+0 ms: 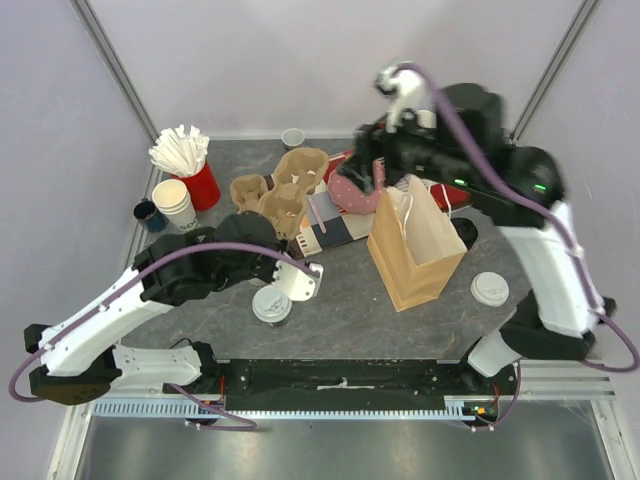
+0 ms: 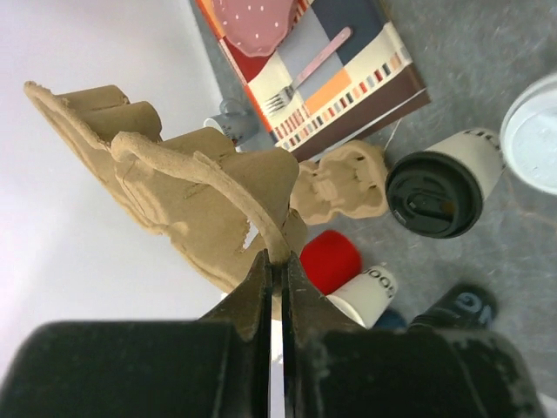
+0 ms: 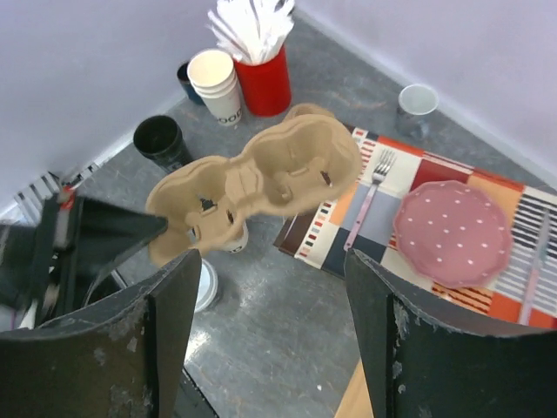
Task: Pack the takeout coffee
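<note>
near the left arm, one cream cup with a black lid (image 2: 444, 187) stands upright, lid up, below the raised carrier (image 3: 261, 178). two white-lidded cups stand upright too: one near centre (image 1: 272, 303), one near right (image 1: 490, 288) by the single paper bag (image 1: 415, 245). the left gripper (image 2: 278, 261) is clamped on the carrier's edge, and the carrier's long axis runs roughly front to back. the right gripper (image 3: 271, 261) has its fingers apart.

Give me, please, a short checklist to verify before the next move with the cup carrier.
1. Hold of left gripper on pulp cup carrier: ok, jaws shut on its rim.
2. Carrier wells empty: ok.
3. Lid seated on black-lidded cream cup: ok.
4. Lid seated on white-lidded cup: ok.
5. Free right gripper: ok, jaws open, empty.
6. Mouth of paper bag open: cannot tell.
</note>
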Motion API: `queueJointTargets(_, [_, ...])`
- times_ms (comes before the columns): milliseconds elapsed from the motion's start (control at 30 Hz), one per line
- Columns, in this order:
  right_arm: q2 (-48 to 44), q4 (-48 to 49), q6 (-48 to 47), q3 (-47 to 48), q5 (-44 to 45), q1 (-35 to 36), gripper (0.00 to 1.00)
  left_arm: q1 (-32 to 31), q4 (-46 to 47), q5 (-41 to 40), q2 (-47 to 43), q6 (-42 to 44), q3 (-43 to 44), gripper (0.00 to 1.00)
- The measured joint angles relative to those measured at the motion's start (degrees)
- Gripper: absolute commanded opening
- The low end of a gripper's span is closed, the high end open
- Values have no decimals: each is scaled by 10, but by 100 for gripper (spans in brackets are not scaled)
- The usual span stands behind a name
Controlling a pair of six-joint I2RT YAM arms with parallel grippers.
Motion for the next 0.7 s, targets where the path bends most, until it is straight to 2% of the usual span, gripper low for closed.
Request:
queueJointTargets(133, [74, 62, -16, -42, 17, 36, 77, -28, 62, -78, -47, 76, -103, 2])
queueJointTargets(233, [109, 74, -43, -63, 36, 69, 75, -41, 163, -130, -107, 187, -219, 2])
queueJointTargets(367, [110, 86, -78, -96, 46, 93, 72, -44, 316, -184, -168, 336, -350, 2])
queueJointTargets(500, [104, 100, -105, -124, 71, 111, 71, -44, 391, -216, -162, 407, -379, 2])
queueJointTargets(700, [119, 108, -139, -122, 115, 123, 71, -46, 459, -237, -149, 440, -377, 2])
